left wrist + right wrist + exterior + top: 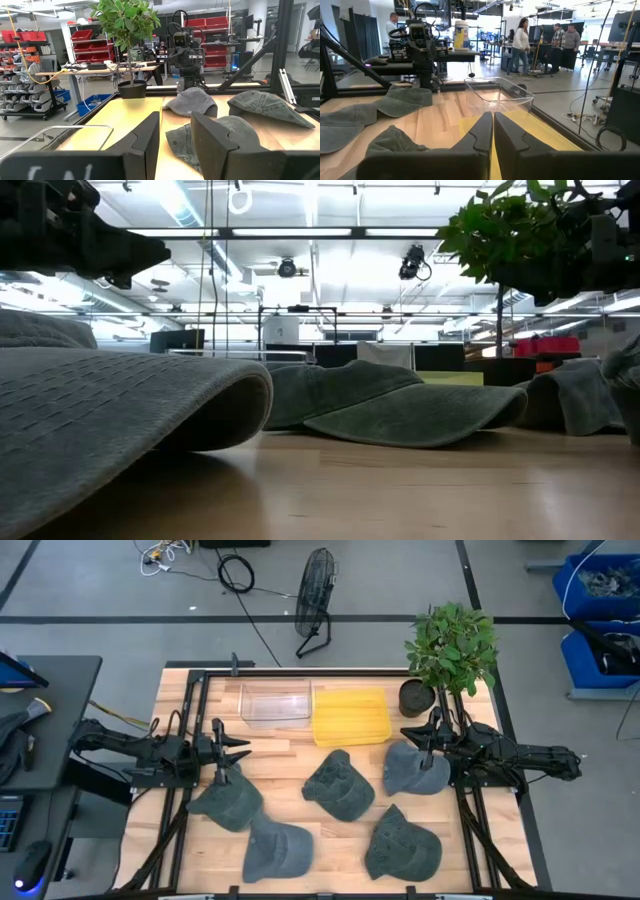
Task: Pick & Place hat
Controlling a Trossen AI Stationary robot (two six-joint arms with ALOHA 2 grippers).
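Several grey-green caps lie crown-up on the wooden table [180, 700]: one by the left arm [225, 802], one at the near edge [278, 848], one in the middle [340, 785], one near right [402, 845], and a lighter one [415, 768] by the right arm. My left gripper [243, 748] [175, 125] hovers open above the table, just beyond the left cap, pointing toward the right edge. My right gripper [408, 733] [493, 120] is shut and hovers over the lighter cap's far-left edge, pointing toward the left edge.
A clear plastic tray [275, 703] and a yellow tray [350, 717] sit side by side at the far middle of the table. A potted plant [450, 645] stands at the far right corner. Bare wood shows between the trays and the caps. People stand in the room beyond [522, 40].
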